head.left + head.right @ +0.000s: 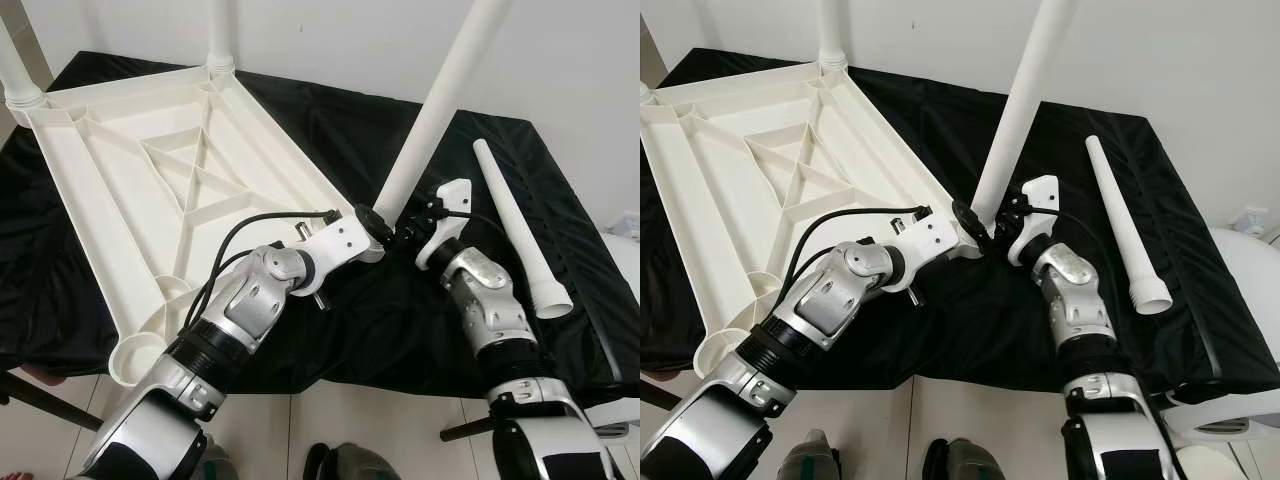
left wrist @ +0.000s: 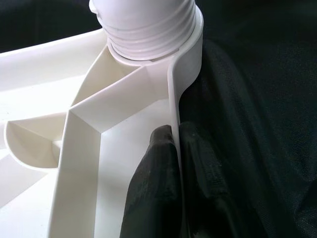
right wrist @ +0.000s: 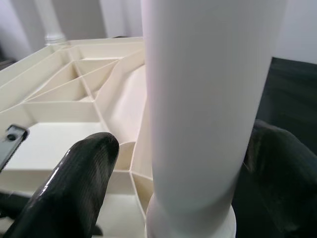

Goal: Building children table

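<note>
A white children's table top (image 1: 150,180) lies upside down on a black-covered tabletop (image 1: 400,330). Two far legs stand fitted; the right tool (image 3: 198,163) straddles a third leg (image 1: 440,110) at its socket without pinching it, the left tool (image 2: 181,173) clamps the rim, and a fourth leg (image 1: 515,225) lies loose.

1. Head stereo pair: looks forward and down from above at the inverted tabletop (image 1: 150,190) on the black-draped table (image 1: 560,200).
2. Left wrist camera: close on the tabletop rim.
3. Right wrist camera: close on the upright leg (image 3: 208,109); shares that corner.
</note>
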Tool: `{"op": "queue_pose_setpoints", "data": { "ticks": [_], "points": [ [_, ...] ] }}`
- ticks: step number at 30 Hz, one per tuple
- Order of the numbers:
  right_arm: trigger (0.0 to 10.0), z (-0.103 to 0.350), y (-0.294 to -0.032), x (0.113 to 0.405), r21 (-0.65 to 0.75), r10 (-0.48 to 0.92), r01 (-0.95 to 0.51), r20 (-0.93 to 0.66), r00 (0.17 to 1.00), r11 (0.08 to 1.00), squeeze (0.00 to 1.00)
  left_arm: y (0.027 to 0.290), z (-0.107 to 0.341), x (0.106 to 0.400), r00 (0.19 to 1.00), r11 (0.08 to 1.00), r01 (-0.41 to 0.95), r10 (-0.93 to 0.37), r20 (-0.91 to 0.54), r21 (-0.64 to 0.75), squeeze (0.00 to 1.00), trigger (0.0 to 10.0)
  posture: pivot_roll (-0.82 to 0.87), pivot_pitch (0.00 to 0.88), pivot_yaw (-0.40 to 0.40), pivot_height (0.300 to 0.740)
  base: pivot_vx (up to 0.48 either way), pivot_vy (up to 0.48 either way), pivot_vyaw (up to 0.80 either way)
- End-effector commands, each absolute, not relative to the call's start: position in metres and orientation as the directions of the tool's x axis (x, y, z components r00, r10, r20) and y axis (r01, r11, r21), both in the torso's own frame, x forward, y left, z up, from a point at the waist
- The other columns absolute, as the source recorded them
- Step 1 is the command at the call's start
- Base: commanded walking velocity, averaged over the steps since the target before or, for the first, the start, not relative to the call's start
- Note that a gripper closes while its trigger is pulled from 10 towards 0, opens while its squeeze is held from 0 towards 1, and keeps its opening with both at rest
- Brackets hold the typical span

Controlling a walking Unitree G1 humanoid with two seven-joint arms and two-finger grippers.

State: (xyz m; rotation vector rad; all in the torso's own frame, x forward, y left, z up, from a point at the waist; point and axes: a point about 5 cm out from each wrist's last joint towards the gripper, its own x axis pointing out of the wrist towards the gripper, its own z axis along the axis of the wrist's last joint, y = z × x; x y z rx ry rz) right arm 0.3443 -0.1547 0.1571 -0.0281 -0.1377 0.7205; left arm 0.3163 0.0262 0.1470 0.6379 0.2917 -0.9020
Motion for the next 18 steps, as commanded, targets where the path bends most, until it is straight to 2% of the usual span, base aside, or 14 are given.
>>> {"op": "queue_pose_setpoints", "data": {
  "ticks": [1, 9, 17, 18],
  "points": [
    [10.0, 0.155, -0.159, 0.346, -0.074, 0.676, -0.672, 0.106, 0.729, 0.737, 0.0, 0.018, 0.15, 0.314, 0.574, 0.419, 0.817, -0.662, -0.483, 0.396, 0.0, 10.0, 0.08, 0.042, -0.118, 0.74, 0.0, 0.0, 0.0],
    [10.0, 0.152, -0.17, 0.359, -0.045, 0.669, -0.667, 0.072, 0.74, 0.743, 0.0, 0.018, 0.152, 0.314, 0.574, 0.419, 0.816, -0.663, -0.48, 0.397, 0.0, 10.0, 0.08, 0.039, -0.116, 0.74, 0.0, 0.0, 0.0],
    [10.0, 0.154, -0.169, 0.368, -0.029, 0.653, -0.653, 0.067, 0.754, 0.757, 0.0, 0.017, 0.152, 0.314, 0.573, 0.417, 0.817, -0.664, -0.48, 0.399, 0.0, 10.0, 0.08, 0.04, -0.11, 0.74, 0.0, 0.0, 0.0],
    [9.3, 0.154, -0.168, 0.369, -0.03, 0.656, -0.656, 0.066, 0.752, 0.754, 0.0, 0.017, 0.152, 0.314, 0.573, 0.417, 0.817, -0.664, -0.48, 0.399, 0.0, 10.0, 0.08, 0.04, -0.109, 0.74, 0.0, 0.0, 0.0]
  ]
}}
